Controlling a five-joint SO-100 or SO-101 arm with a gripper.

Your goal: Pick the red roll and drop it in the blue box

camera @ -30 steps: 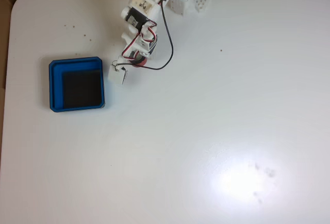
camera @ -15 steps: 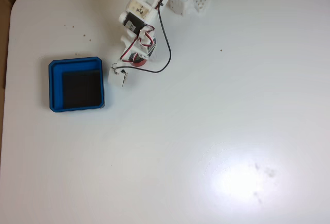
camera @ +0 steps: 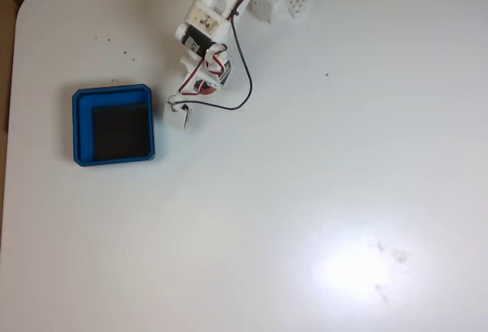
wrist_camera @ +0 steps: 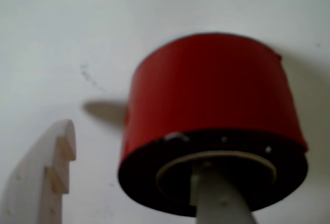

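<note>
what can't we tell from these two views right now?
- Roll: in the fixed view the arm covers all but a red sliver.
- Grip: wrist view shows one finger entering the core, the other apart at left; whether the gripper is holding the roll is unclear.
- Box: outside the wrist view.

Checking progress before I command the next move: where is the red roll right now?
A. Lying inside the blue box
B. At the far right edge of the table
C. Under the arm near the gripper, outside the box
C: the red roll fills the wrist view with one gripper finger in its core, while the blue box floor is bare in the fixed view.
</note>
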